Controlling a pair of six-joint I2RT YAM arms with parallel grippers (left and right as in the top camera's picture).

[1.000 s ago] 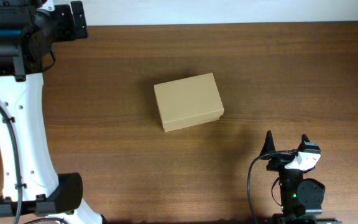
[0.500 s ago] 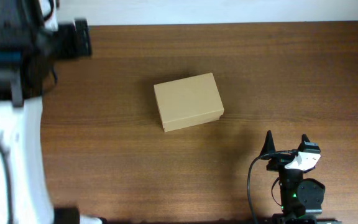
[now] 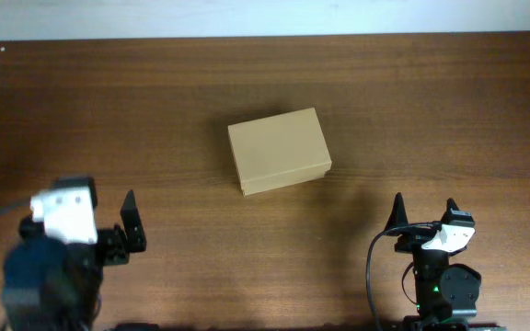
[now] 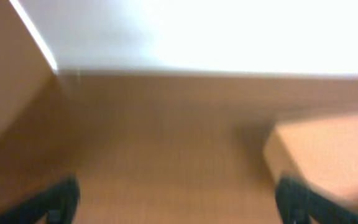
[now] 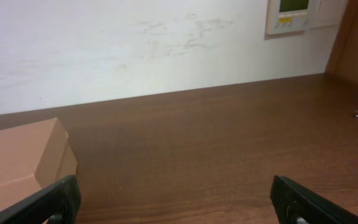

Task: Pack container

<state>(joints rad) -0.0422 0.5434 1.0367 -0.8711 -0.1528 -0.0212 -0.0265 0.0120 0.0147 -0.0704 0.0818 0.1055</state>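
The brown wooden surface (image 3: pixel 431 110) carries one thing only: the container (image 3: pixel 279 151), a plain tan cardboard box lying near the middle, well apart from both arms. Its lid is down flat, and no loose goods to put in it show in any view. So the packing looks either finished with the box shut, or not yet begun; the pictures do not settle which. If items are still to go in, the lid must first be lifted.

The box's long axis runs across the surface from left to right, skewed a little so that its right end lies nearer the far edge. A seam under the lid's lip shows along the near long side and the right end, so I judge the lid opens from the near side.

The left claw (image 4: pixel 179 205) is spread wide and empty — its own view is blurred, with the box ahead to the right. The right claw (image 5: pixel 179 205) is likewise released, grasping nothing, with the box ahead to its left.
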